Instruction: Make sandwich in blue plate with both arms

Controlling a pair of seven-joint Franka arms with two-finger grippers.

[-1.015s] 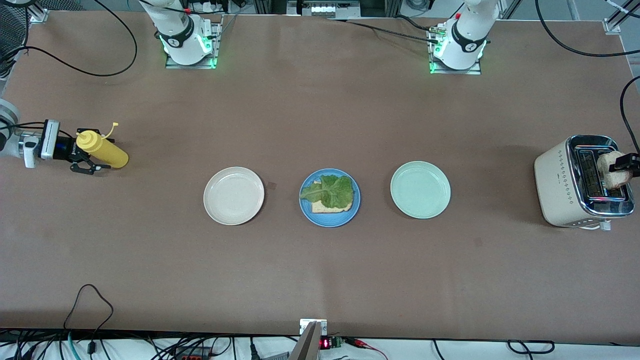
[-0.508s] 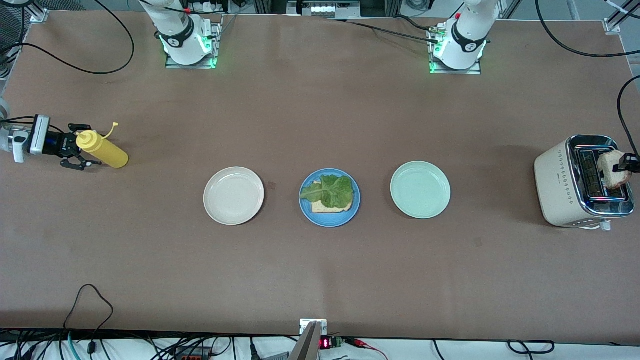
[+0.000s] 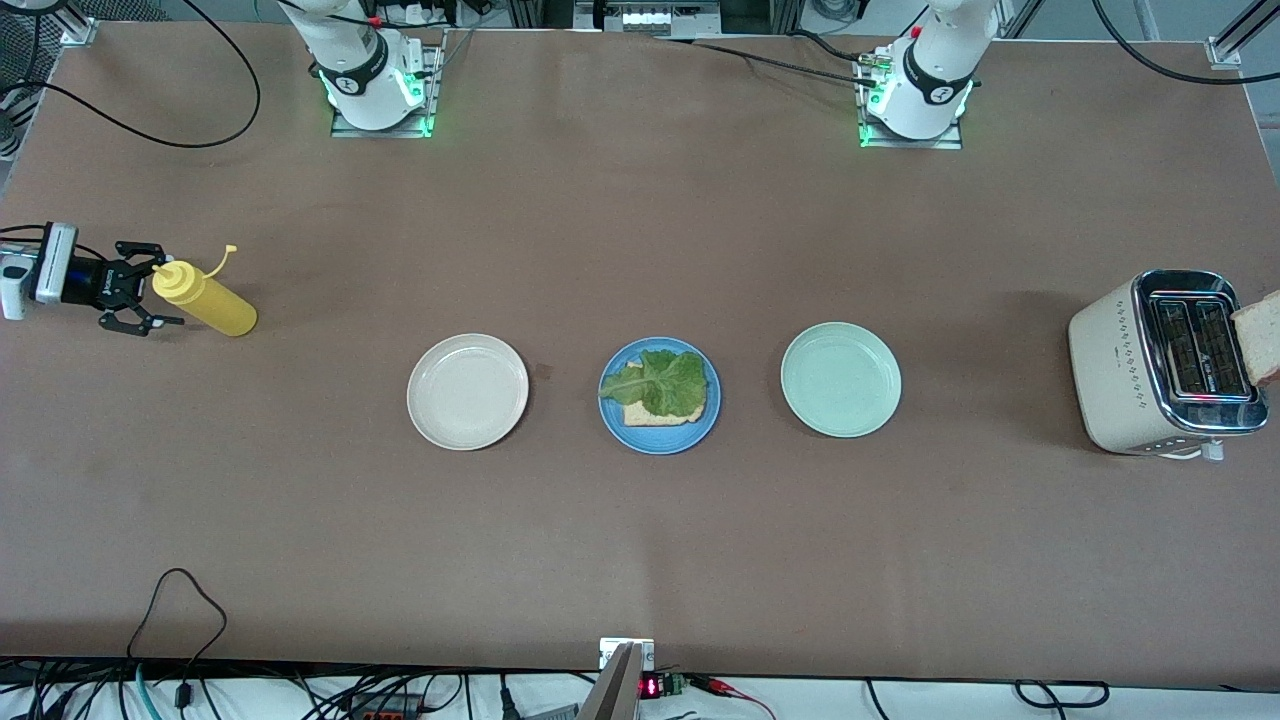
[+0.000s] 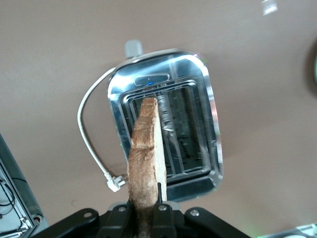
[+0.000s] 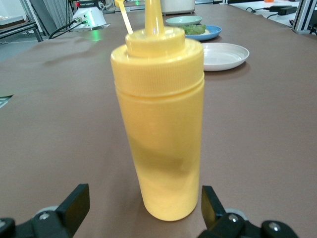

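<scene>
The blue plate lies mid-table with a bread slice on it and a green lettuce leaf on top. My left gripper is shut on a second toasted bread slice and holds it on edge above the toaster. In the front view only that slice shows, at the frame's edge. My right gripper is open at the right arm's end of the table. Its fingers flank the base of an upright yellow squeeze bottle without touching it.
A cream plate and a pale green plate lie on either side of the blue one. The cream-and-chrome toaster stands at the left arm's end, its white plug loose on the table.
The left gripper has closed on the bread slice and lifted it clear of the toaster slot. The right gripper has drawn back from the bottle toward the table's end, staying open.
</scene>
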